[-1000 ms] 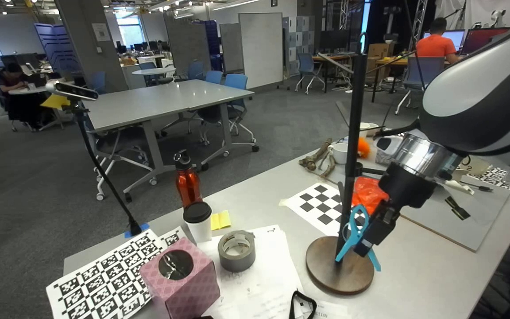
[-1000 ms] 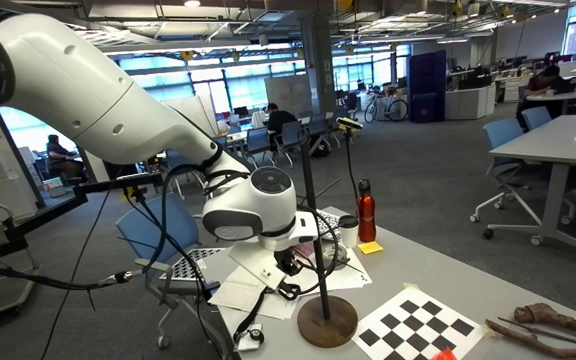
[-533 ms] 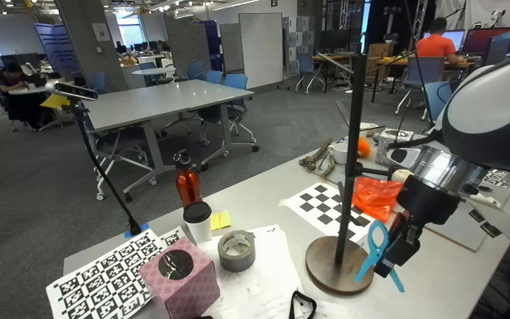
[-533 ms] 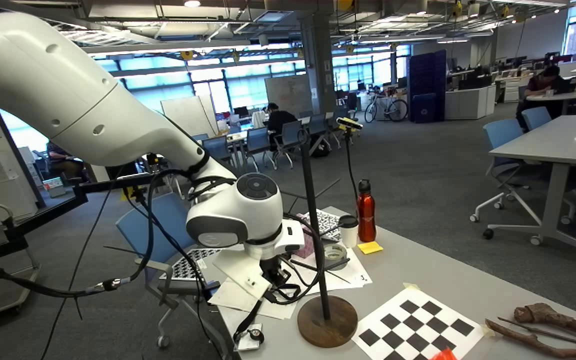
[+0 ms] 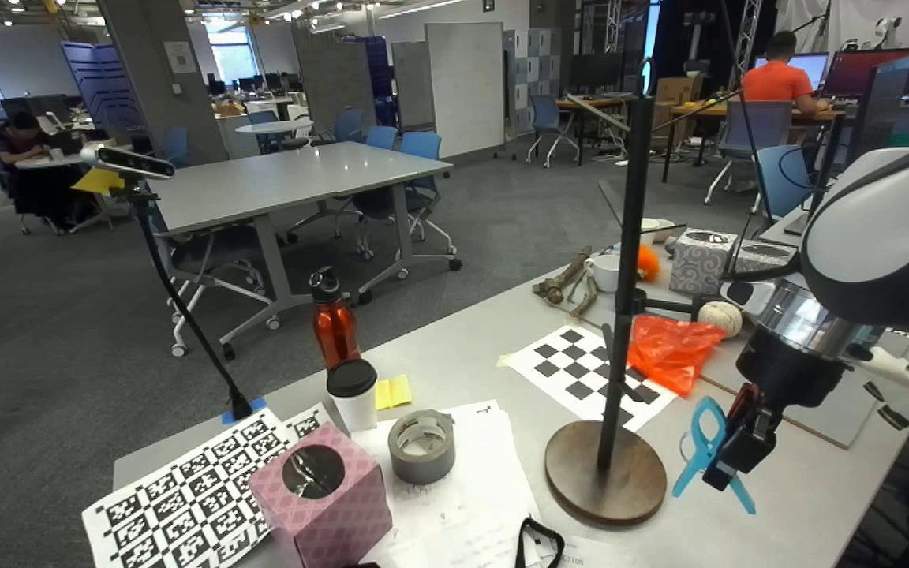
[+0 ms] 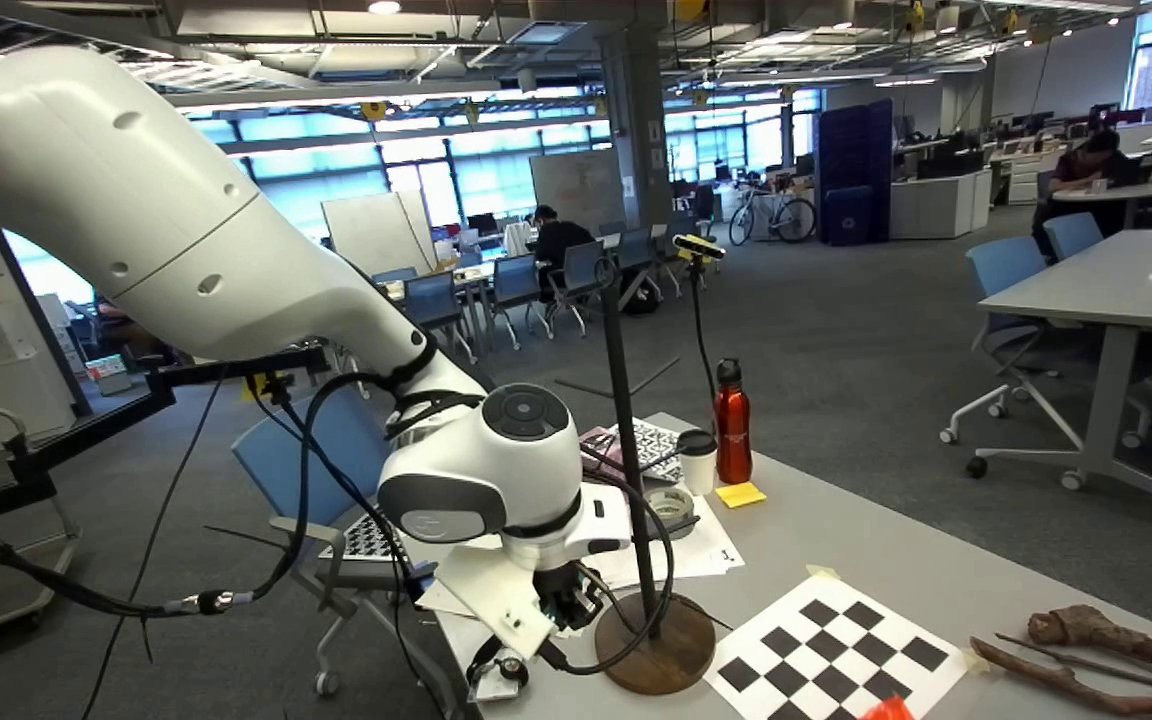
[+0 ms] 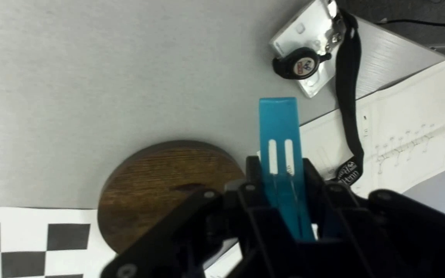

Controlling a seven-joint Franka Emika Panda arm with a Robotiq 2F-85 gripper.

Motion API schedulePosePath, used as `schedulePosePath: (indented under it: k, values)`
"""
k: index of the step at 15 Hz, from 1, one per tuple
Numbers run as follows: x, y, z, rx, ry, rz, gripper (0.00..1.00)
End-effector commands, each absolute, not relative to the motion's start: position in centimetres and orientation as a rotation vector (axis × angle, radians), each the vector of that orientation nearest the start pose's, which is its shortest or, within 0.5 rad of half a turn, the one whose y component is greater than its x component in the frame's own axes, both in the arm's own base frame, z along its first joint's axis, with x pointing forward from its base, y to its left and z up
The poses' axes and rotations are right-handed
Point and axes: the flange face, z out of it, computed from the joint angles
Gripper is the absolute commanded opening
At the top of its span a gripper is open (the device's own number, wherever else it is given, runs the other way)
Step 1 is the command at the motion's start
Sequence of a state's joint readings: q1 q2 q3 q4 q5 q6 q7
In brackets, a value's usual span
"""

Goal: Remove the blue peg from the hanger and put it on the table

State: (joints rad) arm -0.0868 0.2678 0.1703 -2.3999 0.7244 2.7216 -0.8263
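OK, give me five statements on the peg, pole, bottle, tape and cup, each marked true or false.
1. The end effector grips the blue peg. True.
2. The blue peg is clipped to the pole. False: it is clear of the pole.
3. The red bottle stands upright on the table. True.
4. The tape roll lies on yellow notes. False: the tape roll lies on white papers.
5. The takeaway cup has a black lid. True.
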Motion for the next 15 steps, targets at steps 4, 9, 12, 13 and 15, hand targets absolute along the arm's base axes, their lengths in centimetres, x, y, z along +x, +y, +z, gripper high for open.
schedulePosePath:
  k: [4,9,12,13,15]
  values:
    - [50.9,-1.0,17.0,-2.947,-0.332,-0.291,0.07]
    - [50.9,-1.7,14.2,-3.002,-0.318,-0.295,0.07]
    - [51.4,-1.7,13.6,-3.009,-0.307,-0.305,0.07]
    - [51.5,-1.6,13.5,-3.009,-0.305,-0.304,0.07]
    - [51.7,-1.6,13.3,-3.009,-0.298,-0.301,0.07]
